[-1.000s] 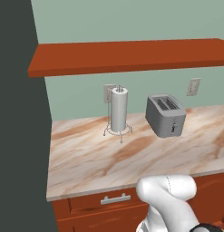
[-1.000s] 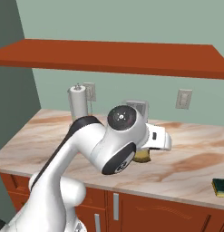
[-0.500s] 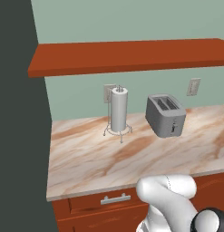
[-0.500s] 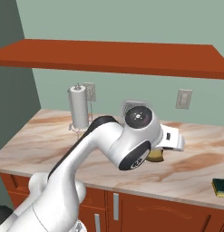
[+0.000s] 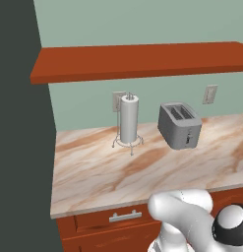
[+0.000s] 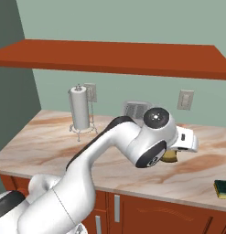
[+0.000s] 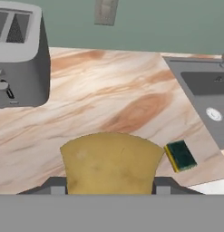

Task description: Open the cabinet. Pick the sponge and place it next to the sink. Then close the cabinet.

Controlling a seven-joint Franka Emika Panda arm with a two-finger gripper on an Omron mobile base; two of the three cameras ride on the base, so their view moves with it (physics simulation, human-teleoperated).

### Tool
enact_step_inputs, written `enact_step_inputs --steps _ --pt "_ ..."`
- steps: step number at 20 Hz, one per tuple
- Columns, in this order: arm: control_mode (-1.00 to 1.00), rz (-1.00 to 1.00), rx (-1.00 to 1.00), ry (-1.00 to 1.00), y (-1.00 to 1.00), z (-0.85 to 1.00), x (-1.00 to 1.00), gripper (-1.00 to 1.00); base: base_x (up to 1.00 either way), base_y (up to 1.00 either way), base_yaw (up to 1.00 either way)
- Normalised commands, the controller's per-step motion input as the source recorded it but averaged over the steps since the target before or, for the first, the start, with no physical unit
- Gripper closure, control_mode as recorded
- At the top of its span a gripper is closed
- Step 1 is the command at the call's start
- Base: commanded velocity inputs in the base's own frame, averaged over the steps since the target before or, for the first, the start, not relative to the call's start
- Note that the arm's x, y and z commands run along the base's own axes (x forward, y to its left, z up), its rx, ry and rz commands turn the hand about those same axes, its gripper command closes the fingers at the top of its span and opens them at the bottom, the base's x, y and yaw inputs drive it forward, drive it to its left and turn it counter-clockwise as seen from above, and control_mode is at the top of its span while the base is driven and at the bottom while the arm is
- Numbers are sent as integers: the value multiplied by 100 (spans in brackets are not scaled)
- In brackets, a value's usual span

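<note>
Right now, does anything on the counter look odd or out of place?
Nothing spilled or tipped. The sponge sits between the gripper fingers, and a second green-and-yellow pad already lies on the counter near the sink.

We note the arm (image 6: 91, 160) is glossy white throughout, built of thick rounded tubular links with smooth, seamless shells. Its joints carry dark grey to black caps: one round cap (image 6: 155, 117) with a small pale centre mark tops the bulbous wrist housing, and a dark oval band runs across that housing's lower face. Another dark cap (image 5: 231, 231) sits on a lower joint. The hand block (image 6: 185, 139) is white and boxy.
</note>
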Motion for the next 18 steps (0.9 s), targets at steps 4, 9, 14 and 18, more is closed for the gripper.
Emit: enact_step_inputs --steps 4,9,14,18 --pt "-100 -3 7 5 -43 -18 27 100 0 0 0" --pt "-100 -1 1 3 -39 -21 29 100 0 0 0" --pt "-100 -1 0 1 -37 -21 32 100 0 0 0" --pt "-100 0 0 0 -33 -27 28 100 0 0 0"
